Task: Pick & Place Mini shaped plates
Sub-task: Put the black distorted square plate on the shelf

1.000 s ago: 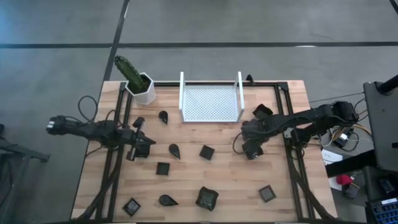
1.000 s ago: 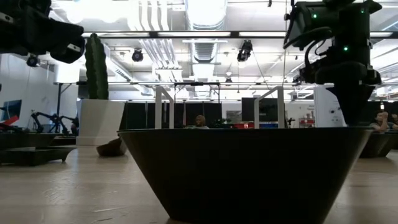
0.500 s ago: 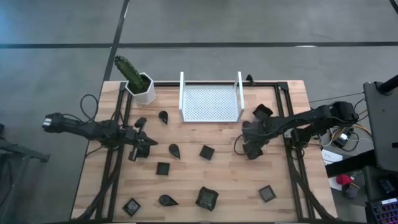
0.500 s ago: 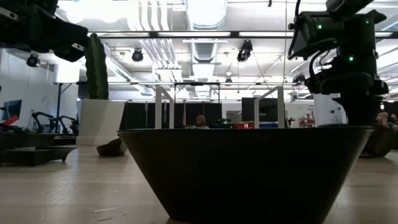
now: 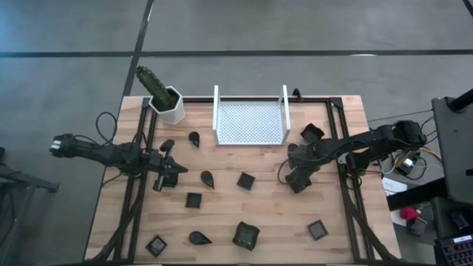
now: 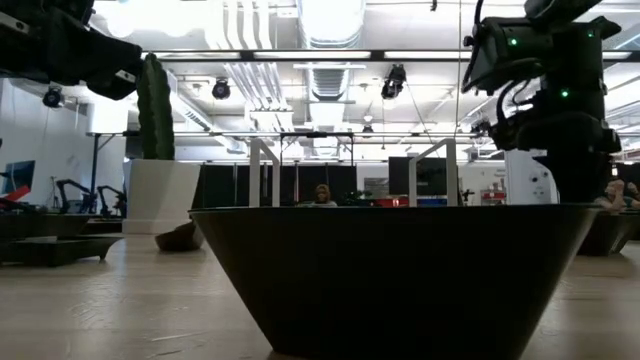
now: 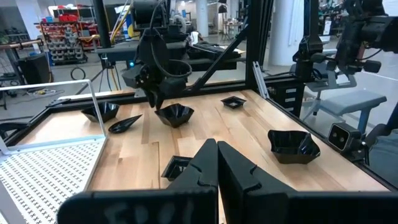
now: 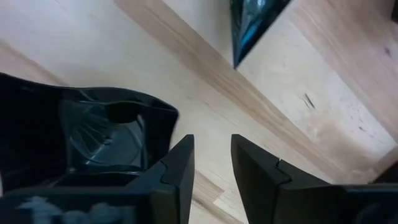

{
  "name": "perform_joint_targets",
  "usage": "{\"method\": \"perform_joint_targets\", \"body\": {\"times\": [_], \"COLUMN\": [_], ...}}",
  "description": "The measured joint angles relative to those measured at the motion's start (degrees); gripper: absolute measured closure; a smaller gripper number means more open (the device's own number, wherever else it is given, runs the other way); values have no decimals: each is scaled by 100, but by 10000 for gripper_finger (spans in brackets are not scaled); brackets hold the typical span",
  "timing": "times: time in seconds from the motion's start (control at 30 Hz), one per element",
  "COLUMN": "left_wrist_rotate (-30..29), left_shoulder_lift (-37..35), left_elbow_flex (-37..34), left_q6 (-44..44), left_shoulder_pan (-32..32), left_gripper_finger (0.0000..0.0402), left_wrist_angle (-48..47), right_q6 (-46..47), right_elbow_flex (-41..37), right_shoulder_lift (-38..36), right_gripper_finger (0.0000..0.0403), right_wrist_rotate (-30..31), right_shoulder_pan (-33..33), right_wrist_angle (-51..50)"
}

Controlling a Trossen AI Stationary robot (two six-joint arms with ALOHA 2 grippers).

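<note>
The right gripper (image 5: 298,179) had sunk slightly, jaws parted, a mini shaped plate (image 8: 99,134) just beside its fingers, not yet grasped. The left gripper (image 5: 171,174) waited clenched, empty, over the counter (image 5: 273,207).

A white pot (image 5: 174,111) with a green cactus (image 5: 153,83) stands at the bench's (image 5: 273,210) far left corner. A white perforated tray (image 5: 250,123) sits at the middle of the far edge.

Low view mostly blocked by one close mini plate (image 6: 400,280), right wrist view's dark dish (image 8: 93,143) cut off by edge
</note>
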Motion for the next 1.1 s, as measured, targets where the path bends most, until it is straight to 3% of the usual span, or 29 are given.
{"method": "perform_joint_targets", "body": {"times": [0.83,1.1], "left_wrist_rotate": [0,0], "left_shoulder_lift": [0,1], "left_elbow_flex": [-7,-9], "left_q6": [-2,-2], "left_shoulder_pan": [0,0], "left_gripper_finger": [401,401], "left_wrist_angle": [-2,-2], "right_q6": [-172,-305], "right_elbow_flex": [-105,-465], "right_shoulder_lift": [20,20], "right_gripper_finger": [308,312], "right_wrist_rotate": [-295,-506], "right_shoulder_pan": [0,0], "right_wrist_angle": [366,1329]}}
